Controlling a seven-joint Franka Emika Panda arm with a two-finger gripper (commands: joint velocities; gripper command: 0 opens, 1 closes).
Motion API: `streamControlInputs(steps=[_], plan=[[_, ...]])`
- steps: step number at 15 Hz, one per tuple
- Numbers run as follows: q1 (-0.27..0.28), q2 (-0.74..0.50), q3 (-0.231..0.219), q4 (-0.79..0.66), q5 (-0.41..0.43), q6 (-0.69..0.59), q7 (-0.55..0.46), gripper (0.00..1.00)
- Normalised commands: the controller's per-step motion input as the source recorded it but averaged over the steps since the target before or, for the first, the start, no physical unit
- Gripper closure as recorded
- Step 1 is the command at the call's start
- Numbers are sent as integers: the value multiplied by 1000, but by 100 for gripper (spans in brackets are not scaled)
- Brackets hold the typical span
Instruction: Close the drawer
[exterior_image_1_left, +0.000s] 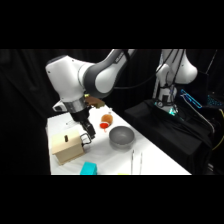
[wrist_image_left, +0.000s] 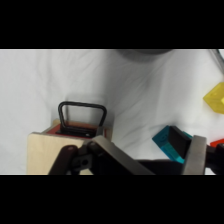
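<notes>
The black two-finger claw (exterior_image_1_left: 86, 138) hangs from the white arm's wrist and sits low at the right end of the pale tan wooden box (exterior_image_1_left: 67, 146), right at the box's upper right corner in the side view. In the wrist view the claw (wrist_image_left: 145, 157) rises from the bottom edge, with one grey finger (wrist_image_left: 112, 152) slanting up towards the box and the other finger (wrist_image_left: 196, 156) standing well to its right, so the fingers are spread apart and nothing is pinched between them. The left finger lies close against the box's front corner; whether it actually touches cannot be told.

The small orange-brown wooden drawer (wrist_image_left: 75, 128) shows in the wrist view as a thin reddish strip at the box's far face, just beyond the pale top panel, so it appears to stick out only slightly. Its dark loop handle (wrist_image_left: 81, 116) stands out from that face over the white worktop (wrist_image_left: 140, 85), clear of the fingers.

Between the two fingers, further off, a teal block (wrist_image_left: 167, 142) lies on the worktop; in the side view it sits near the front edge, just right of the box. A yellow object (wrist_image_left: 215, 97) shows at the right edge of the wrist view.

Further out in the side view, a dark grey round bowl (exterior_image_1_left: 121, 136) rests near the worktop's middle, well right of the box. Behind it stands a small orange and red item (exterior_image_1_left: 105, 121). Metal tongs (exterior_image_1_left: 136, 161) lie near the front edge, to the right of the teal block.
</notes>
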Motion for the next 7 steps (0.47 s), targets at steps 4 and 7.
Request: streamControlInputs(steps=[4, 7], plan=[[45, -219, 0, 96, -49, -398, 40, 0], [1, -164, 1, 91, 4, -314, 24, 0]])
